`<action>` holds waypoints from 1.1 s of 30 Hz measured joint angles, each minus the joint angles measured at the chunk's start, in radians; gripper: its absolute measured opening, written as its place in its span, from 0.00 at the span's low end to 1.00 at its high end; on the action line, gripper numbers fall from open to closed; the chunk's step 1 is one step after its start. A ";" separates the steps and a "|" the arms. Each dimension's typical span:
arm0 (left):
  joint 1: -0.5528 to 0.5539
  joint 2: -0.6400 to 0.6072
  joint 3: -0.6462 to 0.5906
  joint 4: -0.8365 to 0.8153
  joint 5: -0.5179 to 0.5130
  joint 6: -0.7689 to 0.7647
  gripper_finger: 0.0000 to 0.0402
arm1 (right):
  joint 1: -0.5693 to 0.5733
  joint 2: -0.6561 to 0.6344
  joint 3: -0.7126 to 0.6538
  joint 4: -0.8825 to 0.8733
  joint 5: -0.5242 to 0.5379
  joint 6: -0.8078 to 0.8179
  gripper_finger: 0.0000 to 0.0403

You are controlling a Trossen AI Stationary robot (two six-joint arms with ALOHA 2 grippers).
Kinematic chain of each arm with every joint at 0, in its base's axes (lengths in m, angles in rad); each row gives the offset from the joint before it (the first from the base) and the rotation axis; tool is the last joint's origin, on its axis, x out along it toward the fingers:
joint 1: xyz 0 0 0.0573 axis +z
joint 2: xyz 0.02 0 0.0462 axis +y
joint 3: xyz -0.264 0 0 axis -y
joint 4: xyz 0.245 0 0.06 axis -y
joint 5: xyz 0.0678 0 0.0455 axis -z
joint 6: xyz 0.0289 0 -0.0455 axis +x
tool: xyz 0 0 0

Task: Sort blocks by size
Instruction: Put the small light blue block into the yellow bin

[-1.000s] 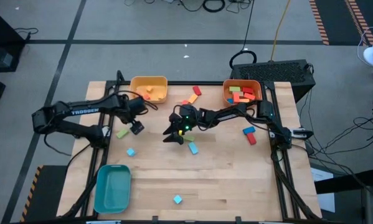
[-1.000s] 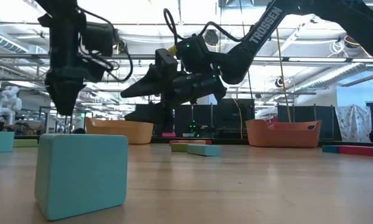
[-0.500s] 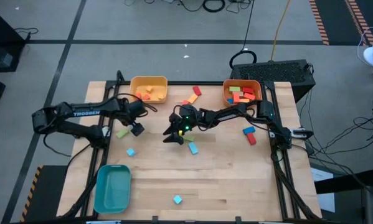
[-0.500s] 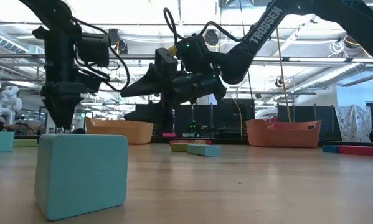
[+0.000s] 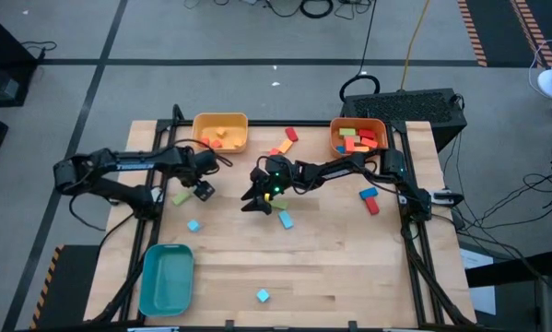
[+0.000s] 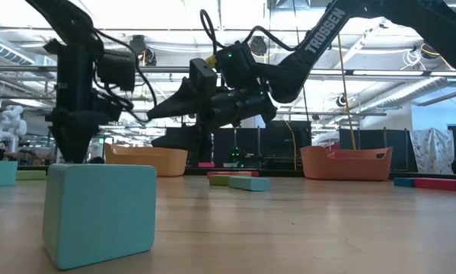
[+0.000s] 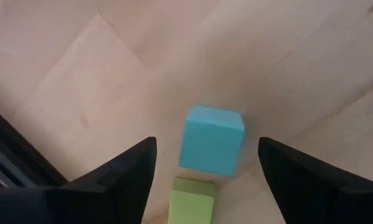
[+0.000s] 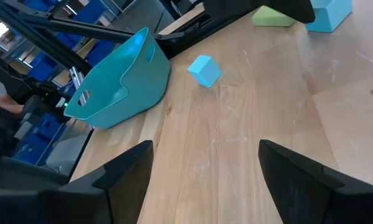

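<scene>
Left hand (image 5: 203, 191) hangs over the left-centre of the tabletop (image 5: 331, 258) in the high view, fingers spread, nothing between them. Its wrist view looks straight down on a light blue cube (image 7: 212, 139) with a green block (image 7: 192, 200) just beside it, both lying on the wood between the open fingers (image 7: 114, 180).

Right hand (image 5: 251, 200) sits mid-frame in the high view, reaching left from the right-side arm; fingers apart, empty. Its wrist view shows the teal bin (image 8: 121, 81) and a small light blue cube (image 8: 204, 69) near it on the wood.

Blocks are scattered: several in the yellow bin (image 5: 222, 122) at upper left-centre, several in the orange bin (image 5: 335, 138) at upper right-centre, a red and blue pair (image 5: 369, 198) at right, a light blue cube (image 5: 263, 295) at lower centre, another (image 5: 193, 225) left of centre. In the low view a big light blue cube (image 6: 100, 213) fills the lower left.
</scene>
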 joint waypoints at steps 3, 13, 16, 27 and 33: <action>0.000 0.052 0.000 0.010 -0.006 0.000 0.69 | 0.000 0.000 0.000 0.000 0.000 0.000 0.69; 0.000 0.119 0.000 0.063 -0.011 0.031 0.52 | 0.001 0.000 0.000 0.000 0.000 0.000 0.69; 0.000 0.119 0.000 0.060 -0.011 0.031 0.37 | 0.001 0.000 0.000 0.000 0.000 0.000 0.69; 0.000 0.117 0.120 0.003 -0.032 0.067 0.34 | 0.002 0.000 0.000 -0.007 -0.014 0.000 0.69; 0.020 0.117 0.242 -0.027 -0.087 0.134 0.34 | 0.013 0.000 0.000 -0.007 -0.015 0.000 0.69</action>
